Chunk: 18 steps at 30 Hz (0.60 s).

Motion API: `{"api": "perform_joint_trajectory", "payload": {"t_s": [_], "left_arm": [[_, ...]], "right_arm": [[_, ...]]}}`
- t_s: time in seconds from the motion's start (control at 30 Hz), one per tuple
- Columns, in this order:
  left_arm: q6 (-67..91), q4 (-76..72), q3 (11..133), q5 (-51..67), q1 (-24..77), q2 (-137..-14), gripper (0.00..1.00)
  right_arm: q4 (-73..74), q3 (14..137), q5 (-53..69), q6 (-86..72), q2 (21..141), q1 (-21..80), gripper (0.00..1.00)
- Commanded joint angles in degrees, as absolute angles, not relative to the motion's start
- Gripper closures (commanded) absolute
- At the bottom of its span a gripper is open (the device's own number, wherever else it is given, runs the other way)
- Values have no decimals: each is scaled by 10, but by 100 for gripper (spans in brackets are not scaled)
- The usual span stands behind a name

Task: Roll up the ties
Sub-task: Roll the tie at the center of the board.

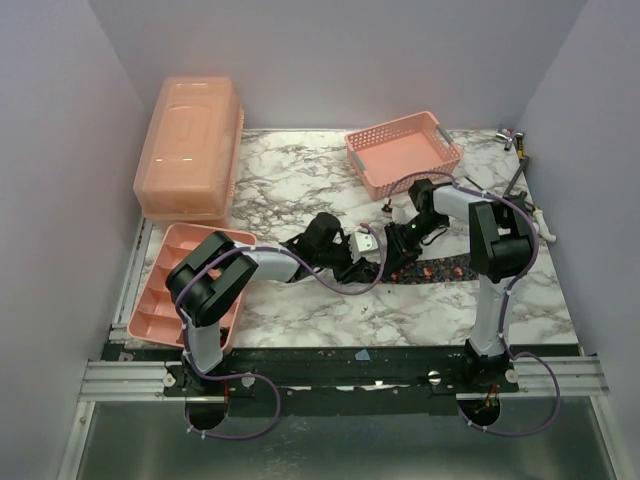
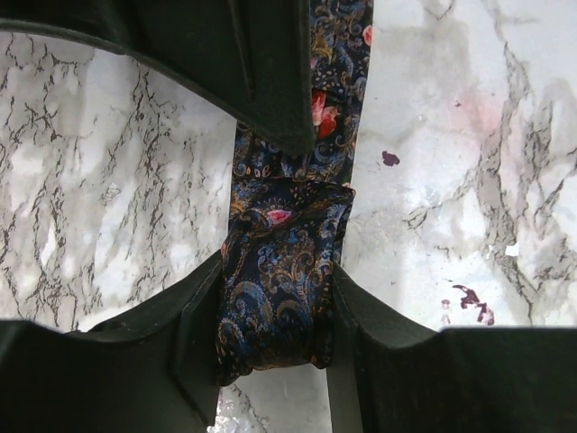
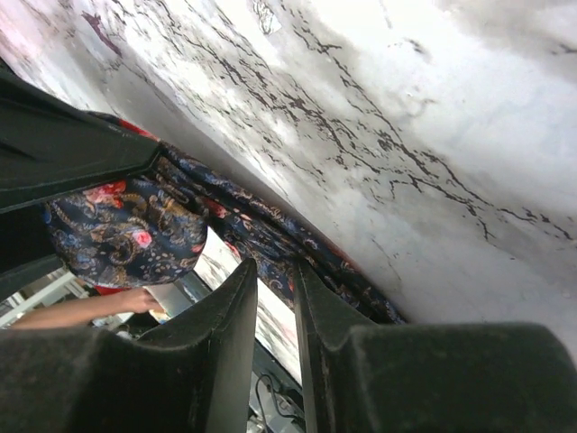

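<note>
The tie (image 1: 445, 268) lies on the marble table (image 1: 300, 180), on the near side of the pink basket (image 1: 403, 150). Its long axis runs left-right. Its rolled end (image 2: 279, 271) points left, clamped in the left gripper (image 2: 275, 316). The right gripper (image 3: 275, 298) has its fingers almost together.

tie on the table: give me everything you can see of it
The tie is dark navy fabric with a blue-and-gold paisley print and pink-red flowers. One end is folded into a thick bundle, squeezed between the jaws of the left gripper, which touch both sides. The rest runs as a flat narrow strip along the marble table. The right gripper sits low over the strip, jaws nearly closed; whether it pinches the cloth is unclear.
</note>
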<state>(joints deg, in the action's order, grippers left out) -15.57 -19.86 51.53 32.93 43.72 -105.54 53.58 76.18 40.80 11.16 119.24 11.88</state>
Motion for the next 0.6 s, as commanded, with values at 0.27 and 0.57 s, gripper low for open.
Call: {"api": "perform_joint_trajectory", "payload": {"t_s": [0.27,0.57], "left_arm": [[-221,-78,524,244,438,-1112,61],[-215,-82,521,256,441,-1112,59]], "right_arm": [[564,819,333,222,1196,119,58],[593,785,528,129,1196,120,48]]}}
